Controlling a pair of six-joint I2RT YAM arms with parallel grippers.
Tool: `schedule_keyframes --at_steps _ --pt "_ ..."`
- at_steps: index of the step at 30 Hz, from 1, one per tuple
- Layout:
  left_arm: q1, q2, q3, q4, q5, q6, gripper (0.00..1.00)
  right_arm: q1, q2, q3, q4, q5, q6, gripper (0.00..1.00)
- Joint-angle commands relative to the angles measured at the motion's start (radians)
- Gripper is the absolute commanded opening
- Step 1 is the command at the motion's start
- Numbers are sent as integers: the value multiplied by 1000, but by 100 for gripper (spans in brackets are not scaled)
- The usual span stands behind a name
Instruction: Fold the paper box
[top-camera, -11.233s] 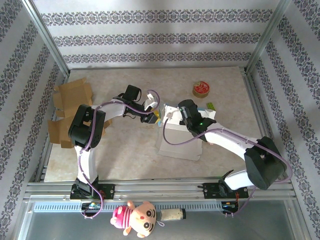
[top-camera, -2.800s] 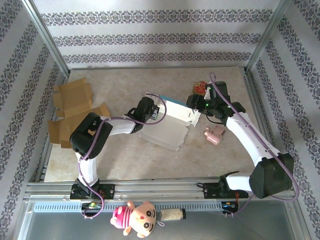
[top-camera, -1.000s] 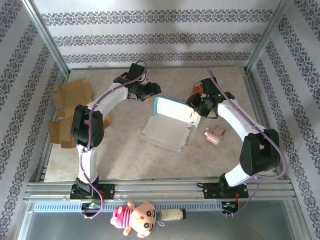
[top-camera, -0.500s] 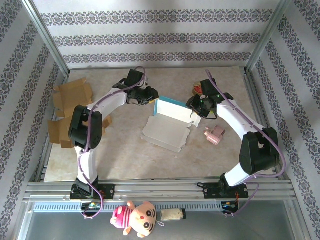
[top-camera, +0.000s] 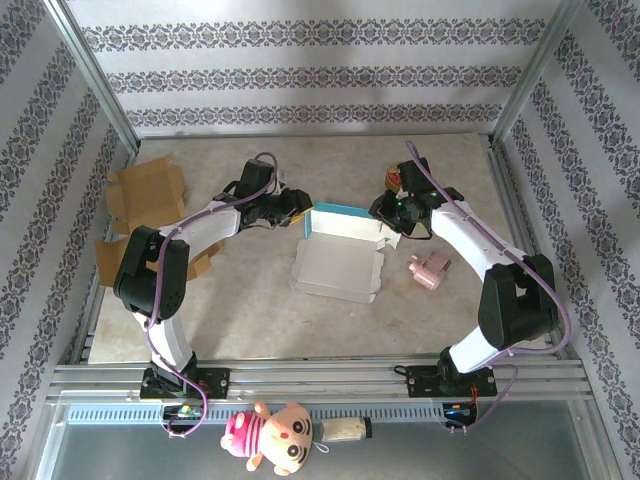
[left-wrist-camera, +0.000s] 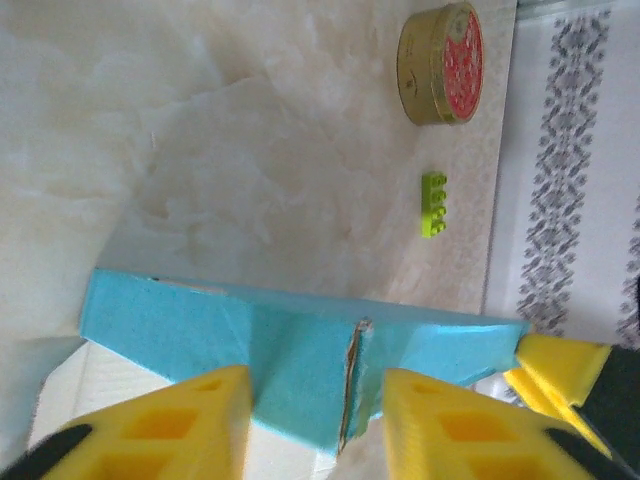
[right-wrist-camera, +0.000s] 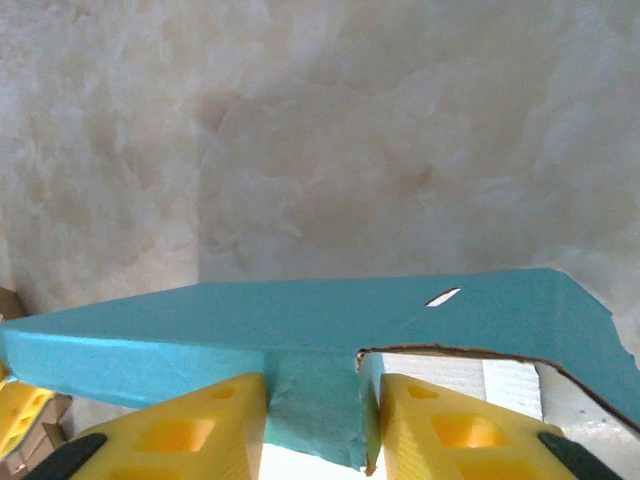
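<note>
Looking down from the top camera, we see the paper box (top-camera: 338, 268) lying open in the middle of the table (top-camera: 250, 290), white floor up and its blue far wall (top-camera: 345, 211) raised. The left fingers (top-camera: 299, 204) meet that wall's left end, the right fingers (top-camera: 386, 217) its right end. A pink toy (top-camera: 430, 270) lies near the box's right edge.

On the left wrist camera, the yellow fingers stand apart with a blue tab of the wall between them and a ragged crease running through it. We cannot tell whether they pinch it. A round tin (left-wrist-camera: 440, 62) and a green brick (left-wrist-camera: 434, 204) sit beyond.

On the right wrist camera, the fingers likewise straddle a blue tab, and here too we cannot tell if they clamp it.

We judge the main danger to be the arms pulling against each other, since the thin card could tear at that crease. Nothing pins the box down, so an uneven push may slide it toward the toy, and a loose hold would let the wall flop flat.
</note>
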Motion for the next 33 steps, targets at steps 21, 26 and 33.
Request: schedule_keyframes --at_steps 21,26,33 --pt "-1 -8 81 -184 -150 89 48 29 12 -3 -4 3 -59 33" --pt "-1 43 114 -211 -137 107 37 32 -7 9 -19 1 -66 35" --pt "-2 39 105 -207 -147 103 33 32 -134 -26 -50 71 -91 38"
